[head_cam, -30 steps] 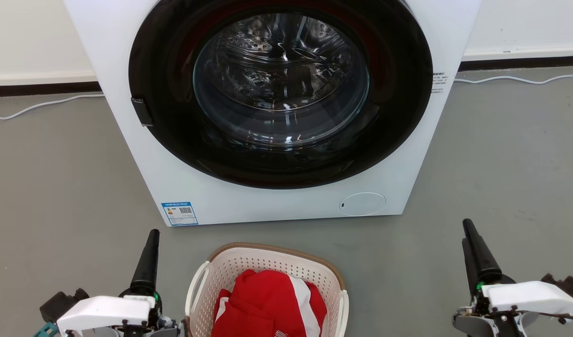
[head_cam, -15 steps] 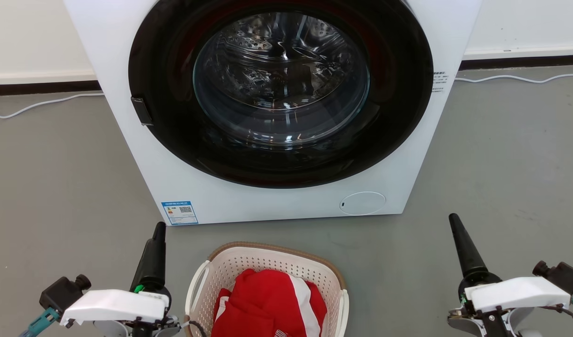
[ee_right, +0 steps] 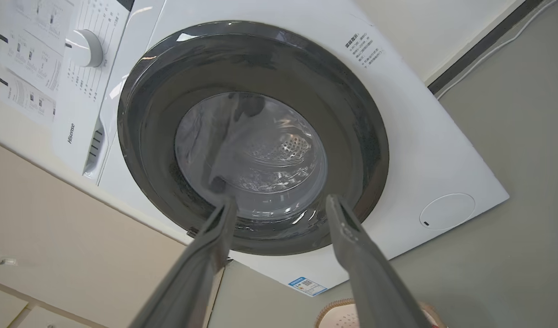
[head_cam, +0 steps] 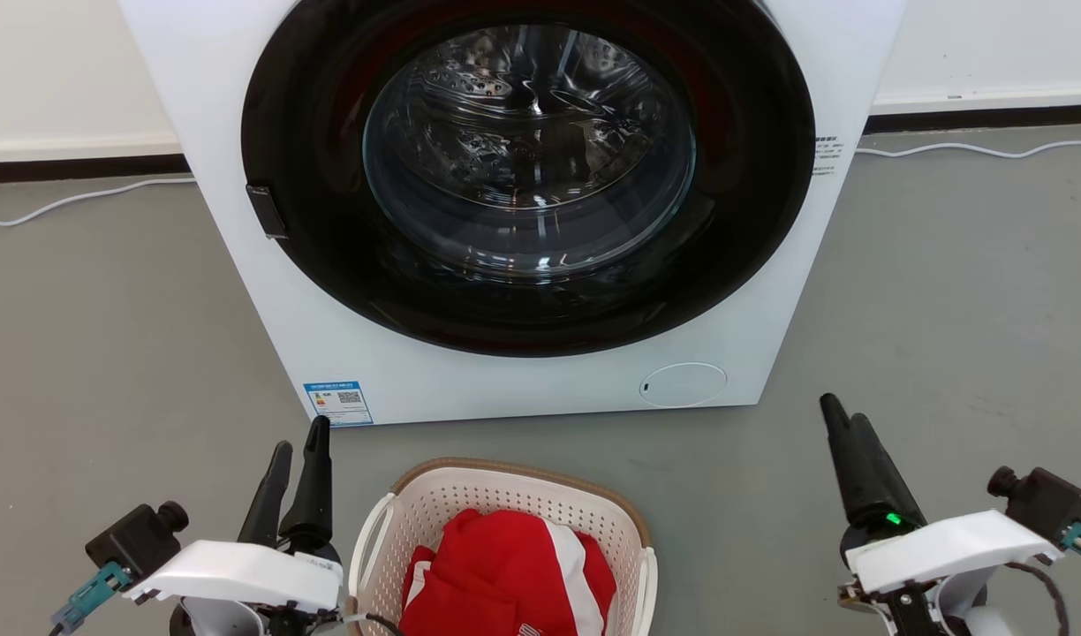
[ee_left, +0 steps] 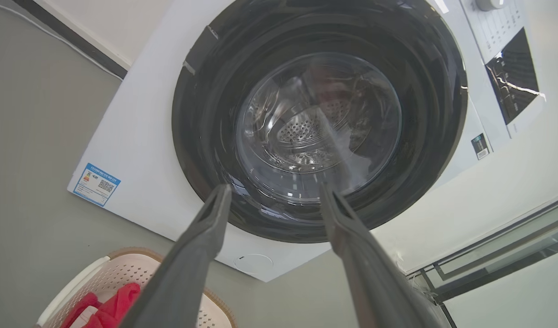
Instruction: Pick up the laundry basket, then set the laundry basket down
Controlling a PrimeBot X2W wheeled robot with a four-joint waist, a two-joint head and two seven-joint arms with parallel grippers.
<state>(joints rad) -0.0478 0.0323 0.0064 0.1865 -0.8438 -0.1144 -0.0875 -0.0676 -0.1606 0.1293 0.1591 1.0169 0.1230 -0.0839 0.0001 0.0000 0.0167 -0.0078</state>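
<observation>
You face a white washing machine (head_cam: 523,389) with a round dark-rimmed glass door | grey floor (head_cam: 108,353) under even light | cream wall (head_cam: 64,71) behind, dark baseboard (head_cam: 81,166) | white cable (head_cam: 64,201) along the floor

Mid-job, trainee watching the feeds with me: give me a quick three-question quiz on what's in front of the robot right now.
1. True or false: the left gripper is shut on the laundry basket.
2. Where is the laundry basket relative to the washing machine? A) inside its drum B) on the floor in front of it C) on top of it
3. What colour is most of the cloth in the basket?

Key: 1. False. Its fingers are open and grip nothing. 2. B. 3. Red.
</observation>
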